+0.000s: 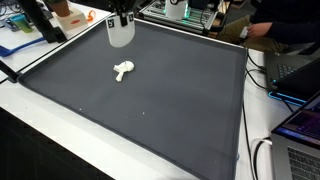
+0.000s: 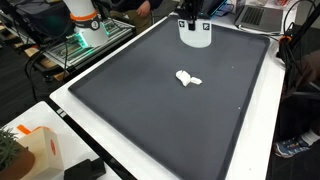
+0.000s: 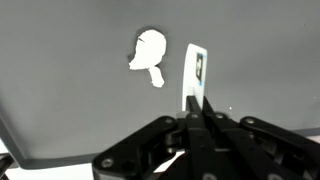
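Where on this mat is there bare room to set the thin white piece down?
The gripper, shut on the thin white piece, is at the far edge of the dark mat. Only a small white object lies mid-mat; all around it is bare, widest toward the near edge. Crowded: the table beyond the far edge and the laptops beside the mat.
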Robot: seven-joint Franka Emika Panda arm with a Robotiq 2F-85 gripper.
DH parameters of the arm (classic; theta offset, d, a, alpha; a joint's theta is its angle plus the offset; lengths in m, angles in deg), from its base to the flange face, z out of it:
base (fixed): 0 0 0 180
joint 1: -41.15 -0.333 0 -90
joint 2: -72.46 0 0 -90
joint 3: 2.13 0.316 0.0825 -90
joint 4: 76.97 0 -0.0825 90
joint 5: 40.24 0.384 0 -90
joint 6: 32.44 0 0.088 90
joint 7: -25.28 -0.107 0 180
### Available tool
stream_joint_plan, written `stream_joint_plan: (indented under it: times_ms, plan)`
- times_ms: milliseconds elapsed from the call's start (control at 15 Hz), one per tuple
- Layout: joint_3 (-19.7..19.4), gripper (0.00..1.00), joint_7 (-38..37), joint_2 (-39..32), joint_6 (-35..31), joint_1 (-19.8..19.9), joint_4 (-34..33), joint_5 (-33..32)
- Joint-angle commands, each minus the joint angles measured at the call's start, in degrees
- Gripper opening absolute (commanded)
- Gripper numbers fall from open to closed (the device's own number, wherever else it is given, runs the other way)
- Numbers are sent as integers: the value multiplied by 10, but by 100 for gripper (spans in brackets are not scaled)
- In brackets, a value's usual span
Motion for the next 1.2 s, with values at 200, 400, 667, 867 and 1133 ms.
stream_joint_plan:
  times_ms: [200, 400, 667, 867, 1133]
  plan:
    - [-21, 1, 206, 167, 103, 11, 198, 100]
    - [-49, 1, 288, 220, 200, 0, 233, 155]
    - [-87, 1, 354, 231, 358, 1, 216, 182]
    - [-94, 36, 365, 225, 385, 14, 209, 169]
    - [-73, 68, 346, 247, 197, 14, 254, 169]
